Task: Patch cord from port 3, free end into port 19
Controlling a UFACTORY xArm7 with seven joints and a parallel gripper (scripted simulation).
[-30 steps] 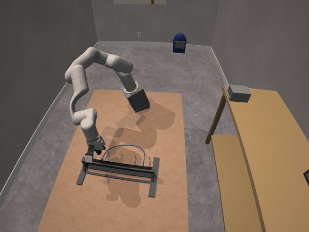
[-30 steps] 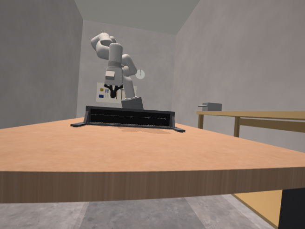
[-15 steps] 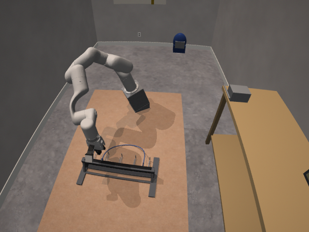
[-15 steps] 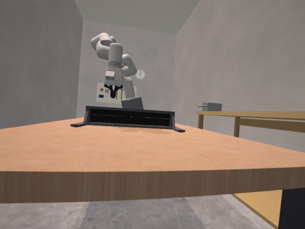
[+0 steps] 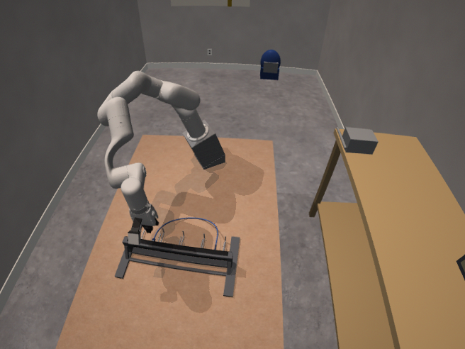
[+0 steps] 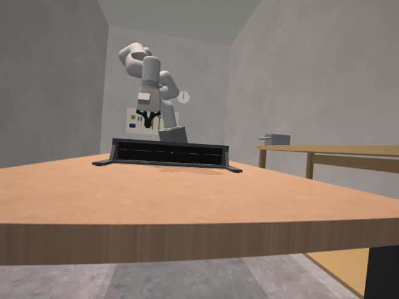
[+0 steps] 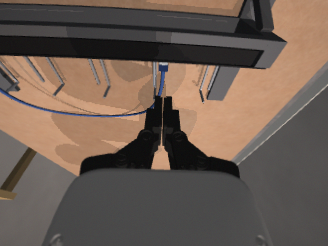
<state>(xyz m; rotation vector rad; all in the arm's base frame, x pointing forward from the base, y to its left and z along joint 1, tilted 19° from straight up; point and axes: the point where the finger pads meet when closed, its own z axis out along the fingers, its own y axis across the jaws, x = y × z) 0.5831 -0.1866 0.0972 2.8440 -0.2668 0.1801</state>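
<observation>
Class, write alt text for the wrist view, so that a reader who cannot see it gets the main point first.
The closed black gripper points at a dark rack, where a blue cord ends in a blue plug at the rack's edge. The cord curves away leftward past thin metal prongs.

Blue cord [image 5: 191,218] [image 7: 95,115] arcs behind rack [image 5: 180,247] [image 6: 170,143] [image 7: 125,49], obstructing low passage.
</observation>
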